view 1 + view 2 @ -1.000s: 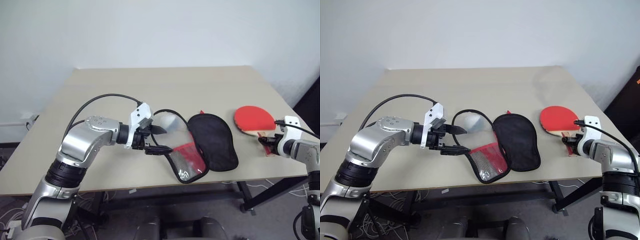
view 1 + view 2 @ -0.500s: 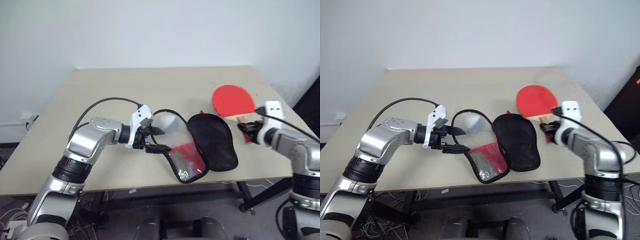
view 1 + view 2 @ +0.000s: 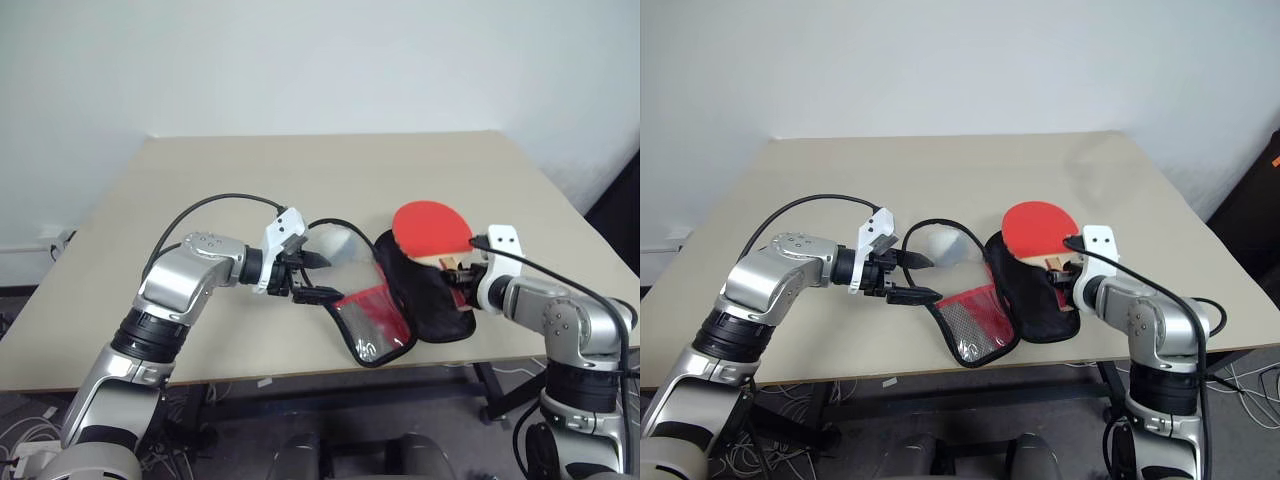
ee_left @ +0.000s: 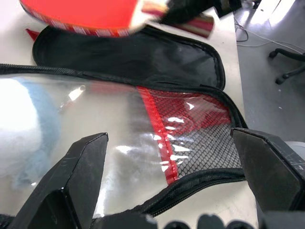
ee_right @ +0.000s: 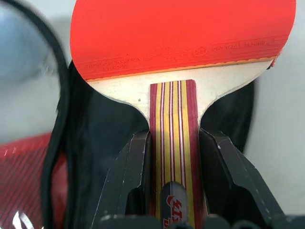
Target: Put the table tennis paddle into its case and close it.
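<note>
Your right gripper (image 3: 1068,272) is clamping its jaws on the striped wooden handle of the paddle (image 3: 432,226), holding the red blade out ahead, lifted over the far end of the open case (image 3: 425,285). You are dealing with a stiff, light thing here: the handle is the right place to hold, since the rubber face is grippy but easily marked and the thin blade would give the jaws little to bite on. Expect the blade to lever against a grip this far back, so any knock on the case's rim may twist it between the jaws.

Your left gripper (image 3: 312,276) is hanging with its jaws spread wide and holding nothing, just at the edge of the case's raised flap (image 4: 143,143), with its clear plastic panel and red-and-black mesh. That flap is soft and floppy; judge it as something that sags unless pinched at the black trim, where the fabric is firmest.

The black-lined half of the case is lying flat on the tabletop (image 3: 300,170), near the front edge, directly under the paddle's handle end.
</note>
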`<state>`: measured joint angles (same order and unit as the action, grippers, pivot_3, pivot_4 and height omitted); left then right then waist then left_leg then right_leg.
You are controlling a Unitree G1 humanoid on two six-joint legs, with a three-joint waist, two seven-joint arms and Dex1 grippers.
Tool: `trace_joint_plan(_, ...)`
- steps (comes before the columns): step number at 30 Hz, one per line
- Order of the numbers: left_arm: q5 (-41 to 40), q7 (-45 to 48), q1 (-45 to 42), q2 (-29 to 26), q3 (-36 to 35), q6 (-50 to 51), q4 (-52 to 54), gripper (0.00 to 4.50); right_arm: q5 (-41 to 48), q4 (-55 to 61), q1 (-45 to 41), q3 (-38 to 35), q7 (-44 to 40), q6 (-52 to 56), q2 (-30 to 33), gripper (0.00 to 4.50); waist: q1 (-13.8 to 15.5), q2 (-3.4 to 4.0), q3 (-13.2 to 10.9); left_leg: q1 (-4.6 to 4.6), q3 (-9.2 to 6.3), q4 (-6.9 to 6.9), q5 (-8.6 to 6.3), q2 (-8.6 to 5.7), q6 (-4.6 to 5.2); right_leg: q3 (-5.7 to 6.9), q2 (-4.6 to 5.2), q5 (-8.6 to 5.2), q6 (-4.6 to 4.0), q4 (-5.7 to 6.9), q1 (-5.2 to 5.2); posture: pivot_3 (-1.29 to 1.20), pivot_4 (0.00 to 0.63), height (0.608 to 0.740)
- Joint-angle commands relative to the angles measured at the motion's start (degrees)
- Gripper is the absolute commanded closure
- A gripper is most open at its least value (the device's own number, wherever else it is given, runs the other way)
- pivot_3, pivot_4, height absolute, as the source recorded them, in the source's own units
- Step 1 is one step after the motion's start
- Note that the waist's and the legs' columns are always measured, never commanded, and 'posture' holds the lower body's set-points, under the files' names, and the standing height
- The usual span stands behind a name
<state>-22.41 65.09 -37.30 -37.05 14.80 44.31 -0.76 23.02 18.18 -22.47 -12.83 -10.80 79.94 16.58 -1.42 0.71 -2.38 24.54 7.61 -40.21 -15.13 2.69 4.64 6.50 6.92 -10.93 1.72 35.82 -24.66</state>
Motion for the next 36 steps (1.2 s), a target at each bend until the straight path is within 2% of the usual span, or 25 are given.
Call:
trace_joint_plan(1,0.3,0.6,-2.0,0.1,-0.5,-1.0,0.5,0.00,0.3,4.2,0.1,-0.2,0.8,0.2,-1.0,3.36,0.0,0.00,0.0,0.00,-0.01,0.00,0.00,0.00,0.00,0.00,0.01,0.00,0.00,0.00,0.00,0.00,0.000,0.724)
trace_joint_plan(7,0.7,1.1,-2.5,0.3,-0.3,-1.0,0.2,0.00,-0.9,3.3,1.9,1.6,1.6,-1.8,-2.6,3.36,0.0,0.00,0.0,0.00,0.01,0.01,0.00,0.00,-0.01,-0.01,0.00,0.00,0.00,0.00,-0.02,0.00,0.000,0.724)
trace_joint_plan(16,1.5,1.4,-2.7,0.4,-0.5,-1.0,0.2,0.00,-1.8,0.6,3.3,3.0,0.5,-4.0,-1.3,3.36,0.0,0.00,0.0,0.00,0.03,0.02,0.00,0.01,-0.01,-0.03,0.00,0.00,0.00,0.01,-0.04,0.00,0.000,0.724)
trace_joint_plan(18,1.6,1.5,-2.7,0.3,-0.5,-1.0,0.2,0.00,-1.7,0.6,3.5,3.5,0.1,-4.6,-1.3,2.64,0.0,0.00,0.0,-0.01,0.03,0.02,0.00,0.01,-0.02,-0.04,-0.02,0.00,0.00,0.01,-0.04,0.00,0.000,0.724)
trace_joint_plan(20,1.6,1.5,-2.7,0.2,-0.6,-1.0,0.4,0.00,-1.7,1.0,3.8,4.1,-0.3,-5.3,-1.1,2.17,0.0,0.00,0.0,-0.01,0.03,0.02,0.00,0.01,-0.02,-0.04,-0.02,0.00,0.00,0.01,-0.04,0.00,0.000,0.724)
trace_joint_plan(21,1.6,1.6,-2.7,0.1,-0.6,-0.9,0.4,0.00,-1.8,1.0,3.7,4.3,-0.3,-5.7,-1.1,1.70,0.0,0.00,0.0,-0.01,0.03,0.02,0.00,0.01,-0.02,-0.04,-0.01,0.00,0.00,0.00,-0.04,0.00,0.000,0.724)
trace_joint_plan(25,1.7,1.6,-3.0,0.1,-0.6,-1.0,0.0,0.00,-0.4,1.8,2.6,3.2,-1.6,-5.7,-1.0,0.44,0.0,0.00,0.0,-0.01,0.03,0.02,0.00,0.01,-0.01,-0.04,-0.01,0.00,0.00,0.00,-0.04,0.00,0.000,0.724)
trace_joint_plan(32,1.2,1.6,-3.2,0.6,-1.2,-0.9,-0.6,0.00,4.4,7.1,-0.4,-3.1,-6.9,-11.7,2.0,0.44,0.0,0.00,0.0,-0.01,0.02,0.02,0.00,-0.01,-0.01,-0.05,0.00,0.00,0.00,0.00,-0.04,0.00,0.000,0.724)
trace_joint_plan(36,-0.4,0.8,-3.0,0.5,-3.7,0.3,-0.6,0.00,9.8,7.2,-6.8,-12.7,-6.8,-15.4,1.6,0.44,0.0,0.00,0.0,-0.02,0.01,0.03,0.00,0.01,-0.01,-0.06,-0.02,0.00,0.00,0.00,-0.05,0.00,0.000,0.724)
